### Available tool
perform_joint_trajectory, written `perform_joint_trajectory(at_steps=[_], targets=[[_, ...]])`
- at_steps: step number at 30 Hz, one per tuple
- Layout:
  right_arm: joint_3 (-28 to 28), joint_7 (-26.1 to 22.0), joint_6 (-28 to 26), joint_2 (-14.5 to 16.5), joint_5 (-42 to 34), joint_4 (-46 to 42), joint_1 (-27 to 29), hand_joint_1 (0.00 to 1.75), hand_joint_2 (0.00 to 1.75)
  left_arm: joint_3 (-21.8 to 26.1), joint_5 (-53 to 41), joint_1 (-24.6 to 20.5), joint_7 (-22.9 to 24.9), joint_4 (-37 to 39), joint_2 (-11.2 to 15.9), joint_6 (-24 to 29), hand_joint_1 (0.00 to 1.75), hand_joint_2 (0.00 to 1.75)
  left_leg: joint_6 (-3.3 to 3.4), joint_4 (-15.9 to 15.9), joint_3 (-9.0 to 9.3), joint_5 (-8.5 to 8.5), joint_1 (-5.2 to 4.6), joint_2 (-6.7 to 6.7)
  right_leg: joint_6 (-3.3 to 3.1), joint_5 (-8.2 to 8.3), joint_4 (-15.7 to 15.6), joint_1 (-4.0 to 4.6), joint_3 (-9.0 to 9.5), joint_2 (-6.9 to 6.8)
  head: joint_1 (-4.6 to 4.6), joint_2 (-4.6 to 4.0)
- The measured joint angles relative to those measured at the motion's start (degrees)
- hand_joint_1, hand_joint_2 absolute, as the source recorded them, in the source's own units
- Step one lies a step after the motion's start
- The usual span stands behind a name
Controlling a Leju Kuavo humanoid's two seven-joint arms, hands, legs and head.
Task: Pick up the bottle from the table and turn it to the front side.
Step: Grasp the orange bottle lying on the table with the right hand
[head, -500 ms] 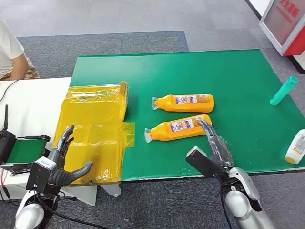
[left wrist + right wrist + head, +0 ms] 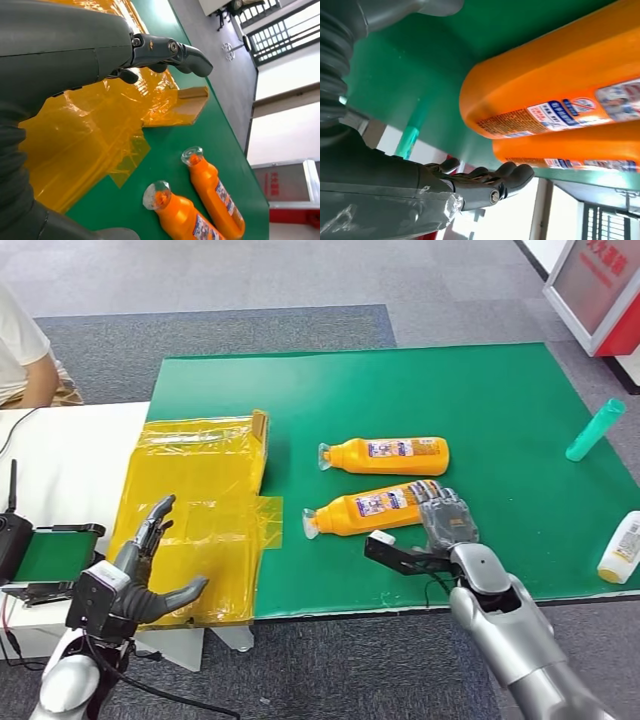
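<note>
The fingers (image 2: 447, 512) of the right hand (image 2: 445, 525) are seen spread, thumb held apart, beside the base of the nearer orange bottle (image 2: 373, 506); nothing is gripped, and contact cannot be told. That bottle lies on its side on the green mat (image 2: 483, 390), just beside a second orange bottle (image 2: 389, 454). The left hand (image 2: 143, 575) is held open, empty, over yellow plastic sheeting (image 2: 192, 500).

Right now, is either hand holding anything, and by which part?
Nothing is held. The right hand hovers open at the base end of the near orange bottle; the left hand is open above the yellow sheet.
</note>
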Motion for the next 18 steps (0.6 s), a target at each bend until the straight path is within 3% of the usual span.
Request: perform_joint_trajectory(at_steps=[9, 18], targets=[[4.4, 0.2, -0.7, 1.3, 7.0, 11.4, -7.6, 0.0, 1.75, -0.4, 0.7, 0.5, 0.0, 1.3, -0.6, -1.2, 0.0, 1.75, 0.0, 0.0, -0.05, 0.03, 0.0, 0.0, -0.01, 0.01, 0.0, 0.01, -0.04, 0.0, 0.01, 0.0], [7.8, -0.8, 1.3, 3.4, 9.5, 18.7, -12.9, 0.0, 1.75, -0.9, 0.8, 1.1, 0.0, 2.7, -1.1, -1.4, 0.0, 1.75, 0.01, 0.0, -0.07, 0.04, 0.0, 0.0, 0.0, 0.01, 0.0, 0.01, -0.04, -0.01, 0.02, 0.0]])
